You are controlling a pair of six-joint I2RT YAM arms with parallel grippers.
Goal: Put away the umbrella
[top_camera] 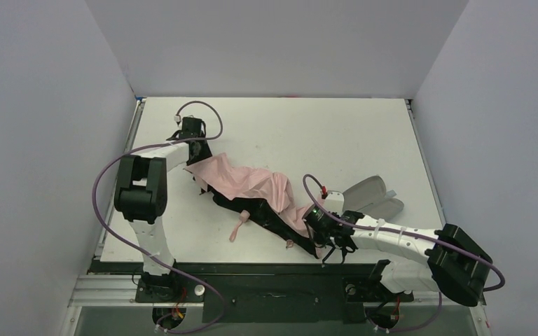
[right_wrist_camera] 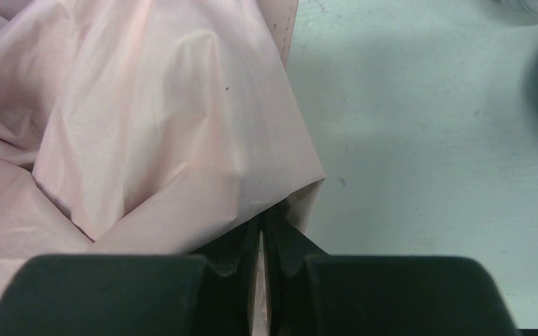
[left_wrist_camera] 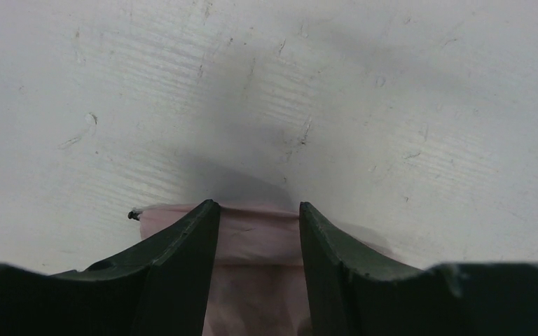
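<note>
The umbrella (top_camera: 252,185) sprawls across the middle of the table (top_camera: 336,133), its canopy loose. The left end effector (left_wrist_camera: 259,206) is part open at its far end, and the right end effector (right_wrist_camera: 263,220) is pressed together on the near hem. Judging by this, rolling it up and stowing it in the case (top_camera: 375,196) nearby are not yet done.

The umbrella (top_camera: 252,183) is pale salmon-pink with black ribs, the table (top_camera: 308,133) white, the case (top_camera: 373,193) pale grey.

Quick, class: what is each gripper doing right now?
Left gripper: part open at the bunched end of the umbrella.
Right gripper: shut, pinching a fold of the umbrella's pink fabric.
</note>
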